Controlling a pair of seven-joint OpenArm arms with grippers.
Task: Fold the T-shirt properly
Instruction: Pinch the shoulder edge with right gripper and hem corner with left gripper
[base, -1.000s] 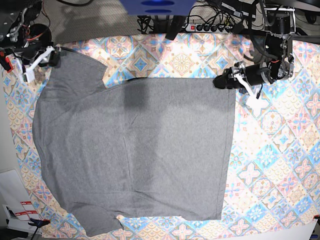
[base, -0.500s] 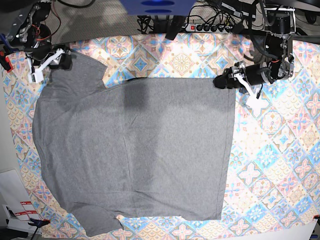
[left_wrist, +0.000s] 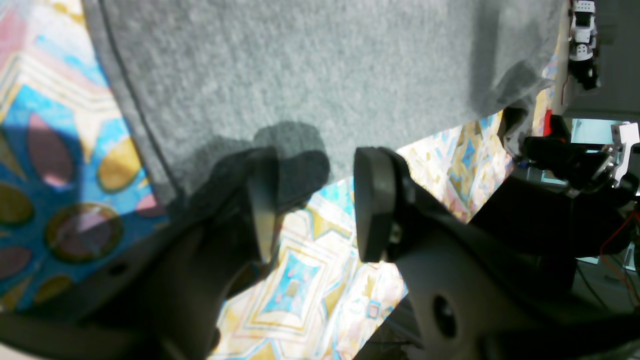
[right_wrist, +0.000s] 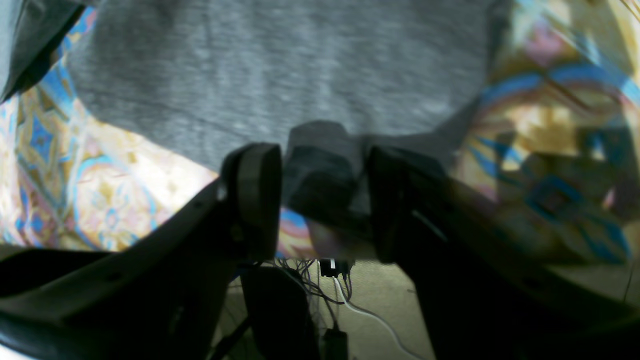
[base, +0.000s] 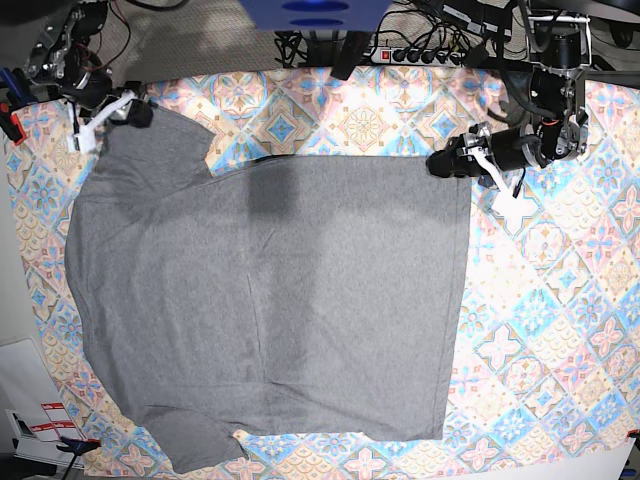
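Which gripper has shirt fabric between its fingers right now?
Both: a bunched edge of the T-shirt sits between the right gripper's open jaws. The left gripper shows the shirt's edge and patterned cloth in its gap.

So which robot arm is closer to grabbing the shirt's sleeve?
The right arm. Its fingers sit open at the sleeve of the T-shirt, probably ready to grab. The left arm's fingers are at the far straight corner.

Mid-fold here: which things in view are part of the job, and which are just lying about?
Part of the job:
T-shirt
left pincer, at its corner
right pincer, at the sleeve

Lying about:
patterned cloth
power strip
papers
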